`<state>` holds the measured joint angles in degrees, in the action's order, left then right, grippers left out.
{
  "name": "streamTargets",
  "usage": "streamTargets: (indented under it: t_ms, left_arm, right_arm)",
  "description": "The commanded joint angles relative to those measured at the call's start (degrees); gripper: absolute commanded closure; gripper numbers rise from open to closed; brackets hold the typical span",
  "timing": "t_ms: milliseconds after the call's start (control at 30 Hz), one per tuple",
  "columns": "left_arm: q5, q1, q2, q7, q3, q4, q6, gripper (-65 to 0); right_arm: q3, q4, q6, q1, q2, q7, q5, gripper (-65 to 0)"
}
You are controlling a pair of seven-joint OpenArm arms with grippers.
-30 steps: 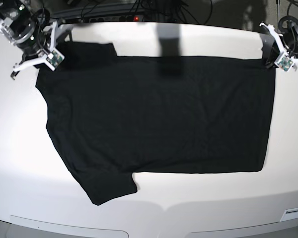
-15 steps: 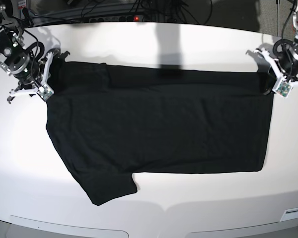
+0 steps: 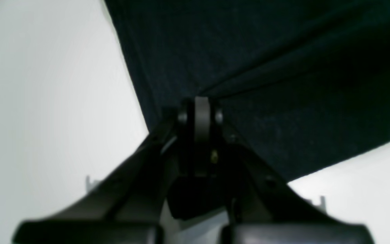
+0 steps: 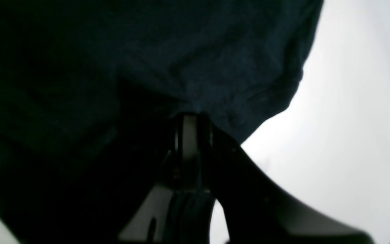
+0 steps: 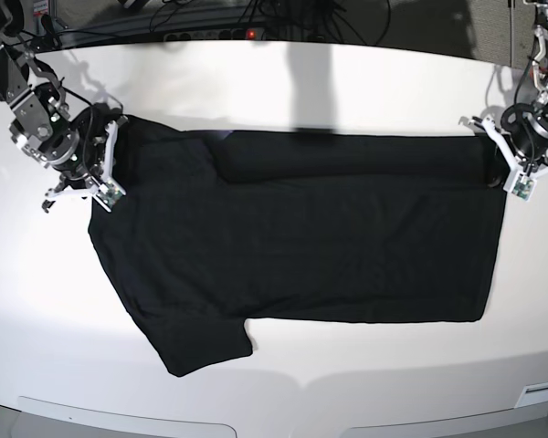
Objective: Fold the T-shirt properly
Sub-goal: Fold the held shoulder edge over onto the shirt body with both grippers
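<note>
T-shirt [image 5: 292, 237] lay spread on the white table [image 5: 274, 383], plain black side up, one sleeve sticking out at the near left. Looked soft, light and limp: probably sags between grips and drags on the surface, so corners and hem edges are the sensible hold points. Left gripper [image 5: 510, 172] was pressed together on the far-right corner of the cloth; right gripper [image 5: 99, 175] likewise pinched the far-left edge by the shoulder. Versus a second ago: both grippers had come toward the near side, carrying the far edge with them, and a rolled fold now ran along the shirt's top.
</note>
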<state>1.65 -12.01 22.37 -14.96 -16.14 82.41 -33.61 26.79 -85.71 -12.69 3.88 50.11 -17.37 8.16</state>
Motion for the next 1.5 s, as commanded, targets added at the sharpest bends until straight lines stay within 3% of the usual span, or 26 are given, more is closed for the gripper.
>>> streamTargets:
  t_ms: [0,167,267,400,467,533,600,733,867,933,1033,1200,1300,1467]
  left_arm:
    - [-0.2,1.0,1.1,1.3,-0.6,0.2,0.8,0.0]
    - [-0.2,2.1,1.1,2.1,-0.6,-1.9,0.8,0.0]
    - [-0.2,2.6,1.1,3.0,-0.6,-2.2,0.6,0.0]
    - [-0.2,3.5,1.2,3.0,-0.6,-2.2,0.6,0.0]
    - [-0.2,3.8,1.2,3.0,-0.6,-2.2,0.6,-11.4]
    - [-0.2,4.0,1.5,3.0,-0.7,-2.2,0.7,-22.1]
    - [-0.2,4.0,1.7,3.0,-0.7,-2.2,0.7,-24.7]
    - [-0.9,4.1,2.8,1.7,-0.7,-2.1,0.9,-24.7]
    - [-10.2,3.9,4.2,-3.0,-0.7,0.4,0.9,-24.5]
    - [-14.1,3.7,4.3,-4.2,-0.7,2.9,0.8,-22.6]
    - [-16.7,3.5,4.3,-6.8,-0.7,7.1,0.8,-15.3]
    - [-19.9,3.5,3.1,-9.9,-0.7,9.4,0.9,-7.9]
    - [-19.7,3.5,0.0,-7.6,-0.7,8.0,1.1,0.0]
    - [-15.0,3.7,-3.6,0.6,-0.7,0.8,1.1,0.0]
  right_arm:
    - [0.1,0.5,1.0,-1.8,0.9,0.2,-0.5,0.0]
    - [1.0,4.6,0.0,-4.3,-2.1,0.3,-0.5,0.0]
    - [1.0,4.9,-1.9,-4.8,-2.7,0.3,-0.4,0.0]
    - [1.0,4.9,-1.9,-4.8,-2.8,0.0,-0.4,0.0]
    - [1.0,4.9,-1.9,-4.8,-2.8,-0.7,-0.4,-1.5]
    - [1.0,4.9,-1.9,-4.8,-2.8,-1.4,-0.4,-14.1]
    - [0.9,4.9,-1.9,-4.8,-2.6,-1.6,-0.4,-21.5]
    - [0.9,3.9,-1.8,-4.8,-1.1,-1.7,-0.4,-21.6]
    - [0.6,0.6,0.4,-4.8,0.7,-3.2,0.9,-20.8]
    - [-0.1,-1.4,2.8,-4.8,1.0,-4.0,2.0,-15.6]
    - [-2.0,-4.1,3.7,-4.8,1.0,-5.0,4.1,-5.5]
    - [-3.6,-4.9,3.7,-4.7,0.4,-6.3,9.7,0.0]
    - [-3.6,-4.7,3.7,-4.1,-0.9,-7.0,12.0,0.0]
    - [-3.6,-2.3,5.2,-2.7,-3.8,-7.1,12.0,0.0]
